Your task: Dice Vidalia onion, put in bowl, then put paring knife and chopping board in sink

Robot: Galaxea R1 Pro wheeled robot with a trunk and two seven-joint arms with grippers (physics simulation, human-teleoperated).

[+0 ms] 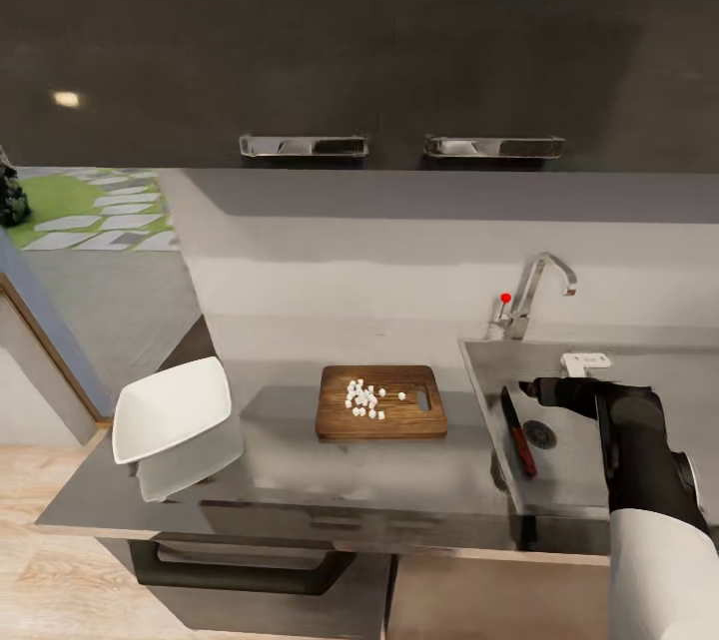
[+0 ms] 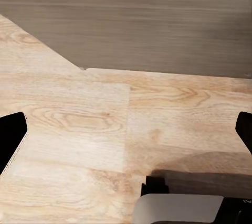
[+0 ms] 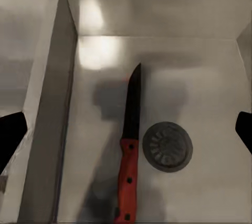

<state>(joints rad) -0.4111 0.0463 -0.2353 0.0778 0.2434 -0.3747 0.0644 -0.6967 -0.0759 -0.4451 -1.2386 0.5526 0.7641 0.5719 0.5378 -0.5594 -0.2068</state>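
**Mia:** Where is the paring knife (image 3: pixel 128 150) lying?

**Ben:** It is lying flat on the bottom of the sink (image 1: pixel 589 480), close to the wall on the board's side. Its red handle is just beside the round drain (image 3: pixel 168 146), and its dark blade is pointing toward the back wall of the basin.

**Mia:** Is the right gripper (image 1: pixel 526 388) holding it?

**Ben:** No. It is hanging over the basin with its two fingers spread wide apart, and nothing is sitting between them. I think the knife is already put away.

**Mia:** And the onion?

**Ben:** The diced onion (image 1: pixel 363 398) is sitting in a little white heap in the middle of the chopping board (image 1: pixel 381 402). The board is lying on the countertop (image 1: pixel 399 480), just beside the sink's edge, with its slot hole facing the sink.

**Mia:** So the bits are not in the bowl (image 1: pixel 172 407) yet?

**Ben:** Right. The white bowl is waiting near the far end of the countertop, well apart from the board, and it is looking empty. I think the bits should be going in there before the board goes into the sink.

**Mia:** What is the left gripper (image 2: pixel 126 140) doing?

**Ben:** It is hanging wide open over the wooden floor (image 2: pixel 79 119), holding nothing. I guess it is just resting down there, out of the way.
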